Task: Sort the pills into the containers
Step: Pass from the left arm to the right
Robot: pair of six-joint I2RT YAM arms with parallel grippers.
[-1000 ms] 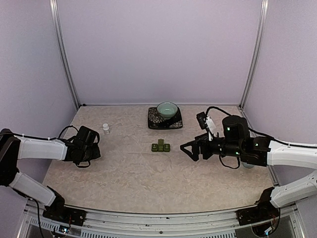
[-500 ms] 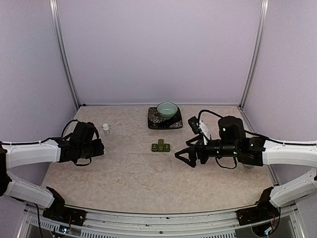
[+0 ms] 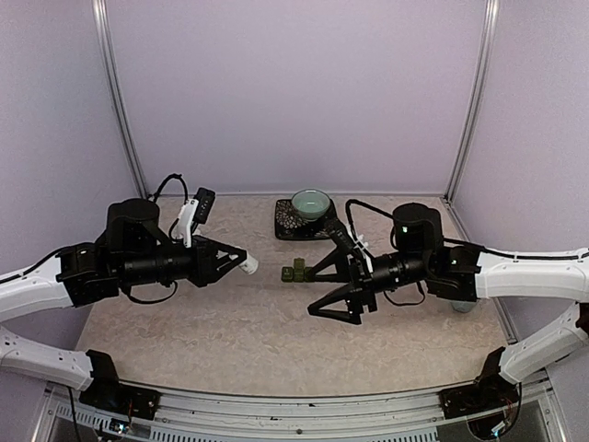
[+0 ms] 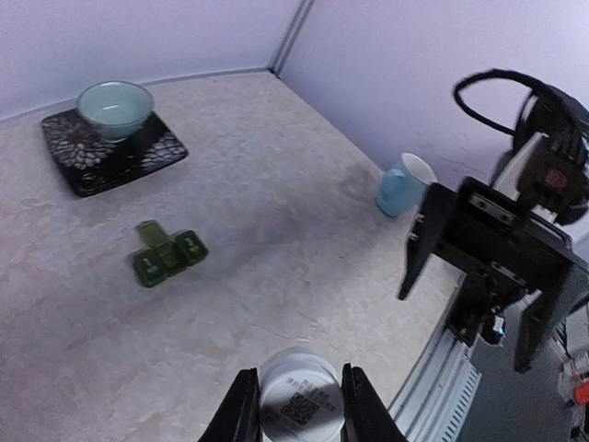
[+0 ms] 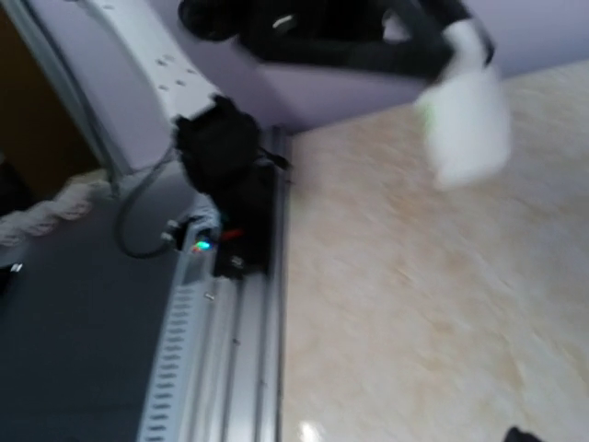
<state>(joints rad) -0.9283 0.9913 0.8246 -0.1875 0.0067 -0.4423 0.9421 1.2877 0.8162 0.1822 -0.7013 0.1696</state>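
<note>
My left gripper is shut on a small white pill bottle and holds it above the table's middle left. In the left wrist view the bottle sits between both fingers, its labelled end facing the camera. The dark green strip of containers lies on the table between the two grippers, also in the left wrist view; one lid stands open. My right gripper is open wide and empty, just right of the strip, pointing at the bottle. The blurred right wrist view shows the bottle. No loose pills show.
A teal bowl sits on a black patterned plate at the back centre. A pale blue mug stands at the right, mostly hidden behind the right arm in the top view. The metal front rail borders the table.
The left arm swung from the far left to the middle and now holds a white bottle. The right gripper moved left and stayed wide open.
</note>
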